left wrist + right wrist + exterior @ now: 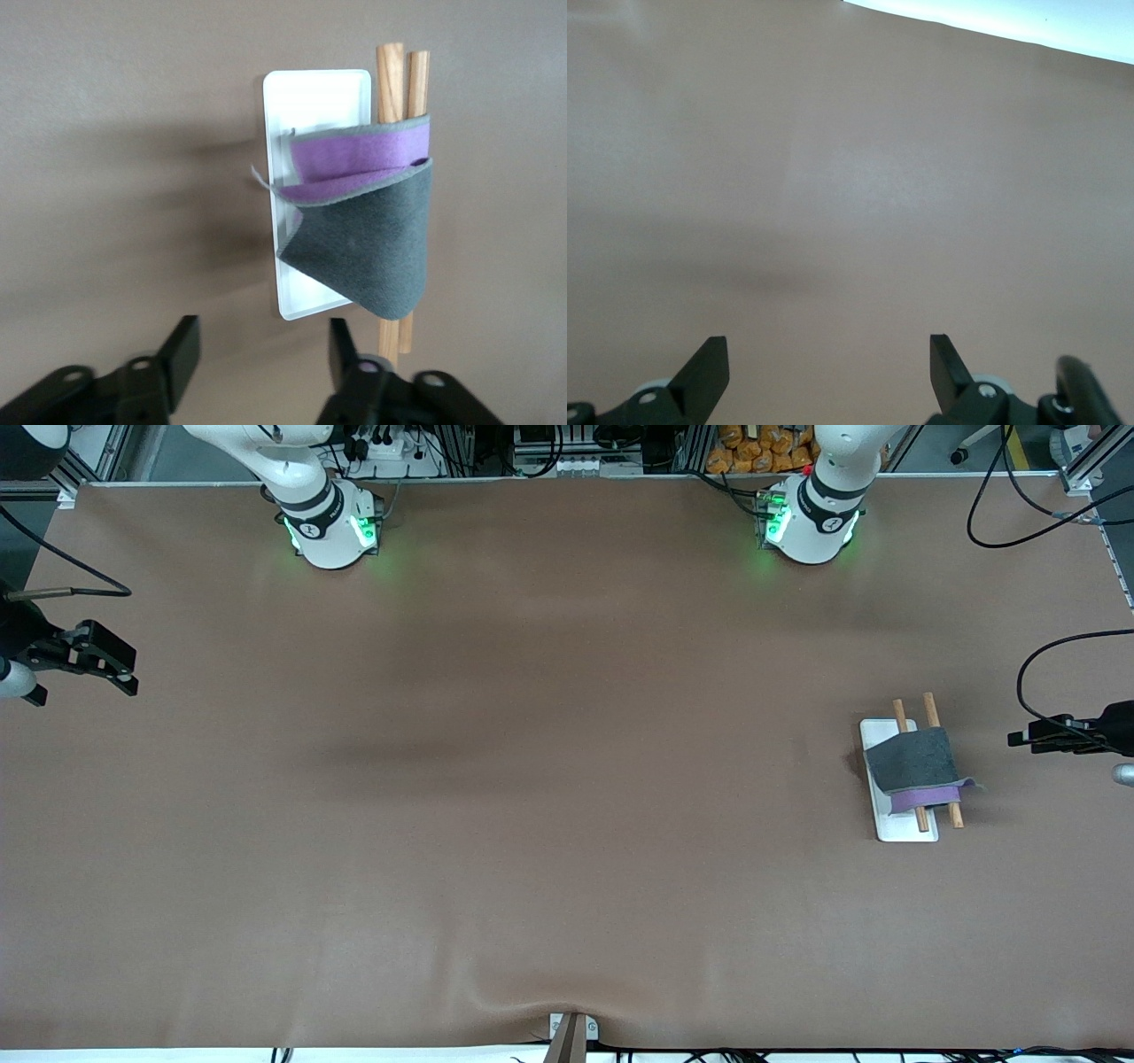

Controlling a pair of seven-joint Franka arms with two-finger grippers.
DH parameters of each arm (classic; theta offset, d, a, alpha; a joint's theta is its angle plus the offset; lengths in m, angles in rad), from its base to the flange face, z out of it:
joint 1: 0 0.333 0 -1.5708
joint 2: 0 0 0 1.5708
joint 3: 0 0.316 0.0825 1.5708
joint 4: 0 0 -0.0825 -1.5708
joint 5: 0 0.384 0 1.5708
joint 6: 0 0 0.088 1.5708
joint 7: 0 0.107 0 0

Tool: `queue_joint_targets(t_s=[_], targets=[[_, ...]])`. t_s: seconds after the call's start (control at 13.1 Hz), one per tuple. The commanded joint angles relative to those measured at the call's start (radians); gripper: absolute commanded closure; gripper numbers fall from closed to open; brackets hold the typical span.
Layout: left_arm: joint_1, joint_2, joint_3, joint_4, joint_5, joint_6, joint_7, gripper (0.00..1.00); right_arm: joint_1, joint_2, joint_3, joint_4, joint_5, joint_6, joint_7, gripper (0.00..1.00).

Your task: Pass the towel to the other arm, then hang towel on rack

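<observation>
While soft towel [912, 763] drapes rack [886, 735] rods (purple underside), both jaws gape, empty.

Dark grey towel [912, 760] with a purple underside; white rack [902, 822] base, light-brown rods; plain brown table [532, 779]; black grippers.

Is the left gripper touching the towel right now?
Apart. In the left wrist view, bare table shows between the open left gripper and the towel, which is draped over the rack.
</observation>
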Motion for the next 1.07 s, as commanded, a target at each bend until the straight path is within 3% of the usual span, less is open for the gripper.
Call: queue_joint_targets(t_s=[0.0, 0.38, 0.69, 0.99], targets=[[-0.009, -0.025, -0.017, 0.055, -0.015, -0.016, -0.026, 0.0, 0.002, 0.016, 0.001, 0.031, -0.021, -0.018, -0.009, 0.0], [-0.017, -0.14, -0.184, 0.087, 0.007, -0.056, -0.32, 0.0, -0.01, 0.016, -0.005, 0.031, -0.013, -0.018, -0.006, 0.0], [-0.028, -0.232, -0.353, 0.089, 0.126, -0.087, -0.639, 0.0, -0.01, 0.016, -0.005, 0.03, -0.012, -0.019, -0.006, 0.0], [-0.026, -0.306, -0.442, 0.09, 0.238, -0.102, -0.702, 0.0, -0.016, 0.016, -0.005, 0.028, -0.004, -0.03, -0.004, 0.0]])
